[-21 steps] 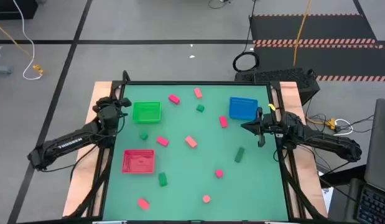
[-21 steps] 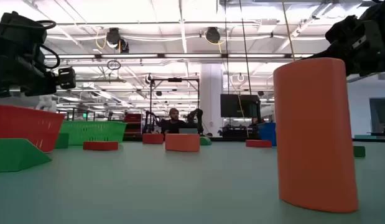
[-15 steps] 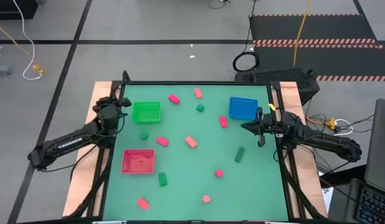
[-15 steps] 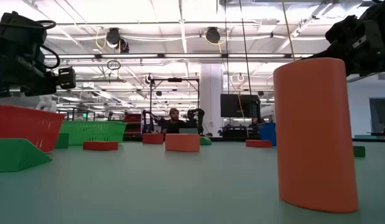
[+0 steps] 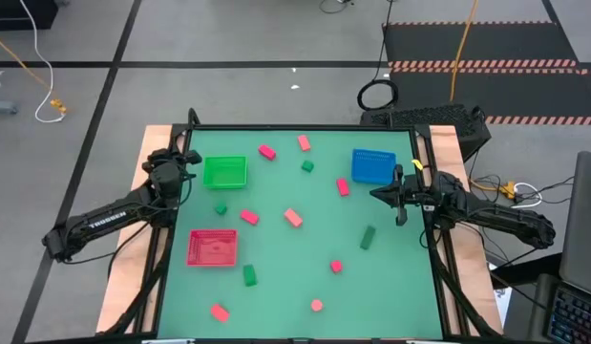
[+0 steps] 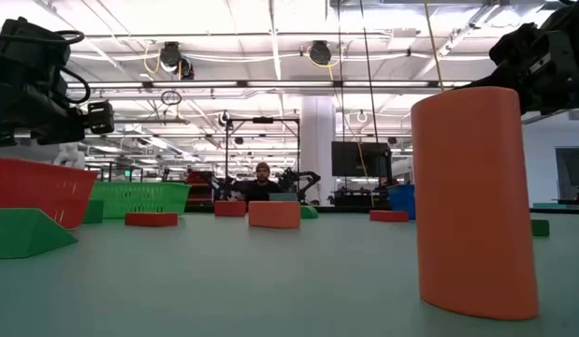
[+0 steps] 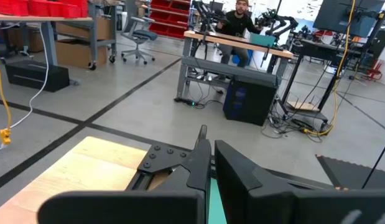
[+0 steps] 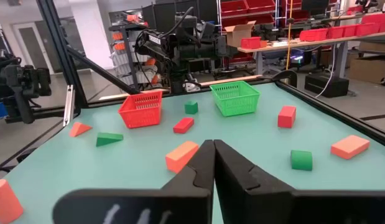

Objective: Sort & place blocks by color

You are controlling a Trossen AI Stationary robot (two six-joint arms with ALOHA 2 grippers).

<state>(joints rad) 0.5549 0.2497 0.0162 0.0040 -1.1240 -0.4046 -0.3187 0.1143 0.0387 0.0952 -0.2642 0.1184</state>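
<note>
We see the green table filling the middle of the high view, its mat framed by black rails and pale wooden edges, and it serves as the sorting ground: three shallow baskets sit on it as the likely destinations, a green basket at the upper left, a red basket at the lower left and a blue basket at the upper right. Both arms wait at the sides, which we judge means no pick is under way. The left gripper hangs at the left edge just beside the green basket, its fingers pressed together and holding nothing; the right gripper hangs at the right edge just below the blue basket, its fingers likewise pressed together and bare. The blocks lie loose across the mat, none in a basket: pink ones near the top centre, another beside it, one right of centre, two near the middle and, and three toward the bottom and; green ones sit below the green basket, at the upper middle, at the right and at the lower left. Beyond the table we see grey floor crossed by dark lines, desks, red bins on shelves and a person seated far behind.
</note>
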